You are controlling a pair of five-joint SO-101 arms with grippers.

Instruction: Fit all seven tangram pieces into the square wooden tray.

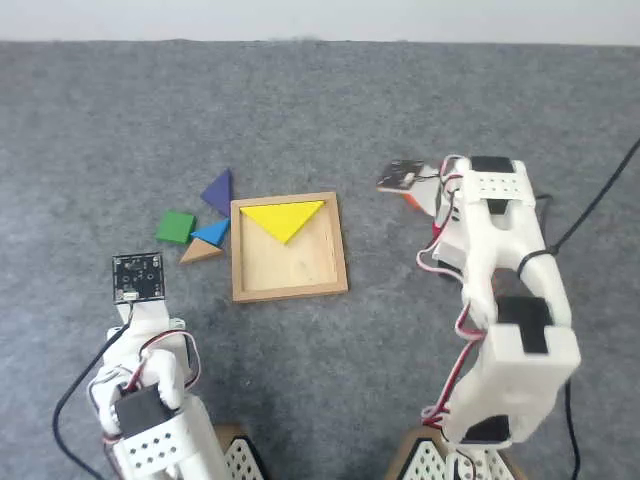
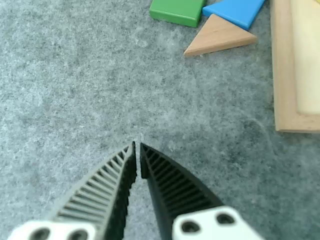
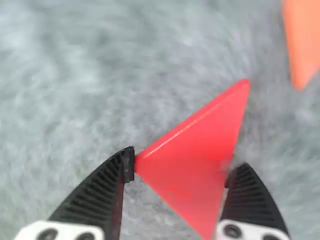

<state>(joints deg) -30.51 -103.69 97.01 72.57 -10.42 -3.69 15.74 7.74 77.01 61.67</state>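
Observation:
The square wooden tray (image 1: 240, 270) lies mid-table with a yellow triangle (image 1: 283, 217) in its far part. Left of it lie a dark blue triangle (image 1: 219, 191), a green square (image 1: 176, 226), a light blue piece (image 1: 212, 232) and a tan triangle (image 1: 200, 251). My left gripper (image 2: 137, 147) is shut and empty over bare carpet, short of the green square (image 2: 177, 10), the light blue piece (image 2: 235, 11) and the tan triangle (image 2: 220, 36). My right gripper (image 3: 182, 167) is shut on a red triangle (image 3: 197, 150), to the right of the tray. An orange piece (image 3: 302, 40) lies just beyond.
Grey carpet covers the whole table. The tray's near corner (image 2: 287, 100) is beside the left gripper's path. The right arm (image 1: 500, 270) stretches along the right side, and the left arm's base (image 1: 150, 420) sits at the front left.

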